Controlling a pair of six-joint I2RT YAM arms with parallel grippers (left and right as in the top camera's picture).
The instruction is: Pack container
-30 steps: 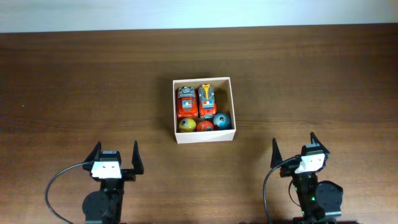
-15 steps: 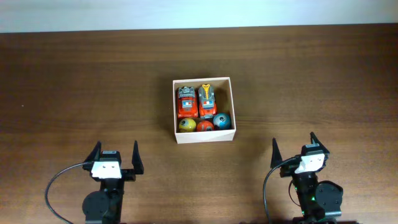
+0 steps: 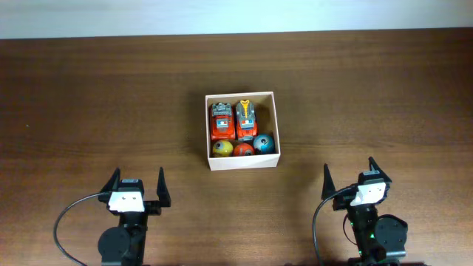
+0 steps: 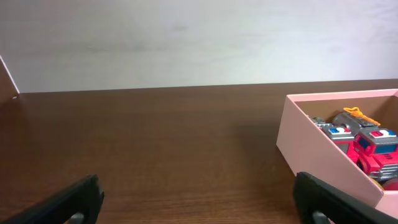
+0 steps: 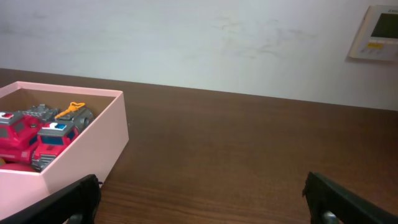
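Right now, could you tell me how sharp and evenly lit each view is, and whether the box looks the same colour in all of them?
Overhead: sharp, evenly lit, no glare, the container reads cream-white. Left wrist: its wall turns pinkish, the left fingers are dark, soft-edged shapes at the bottom edge. Right wrist: same pink cast, the right fingers equally soft.
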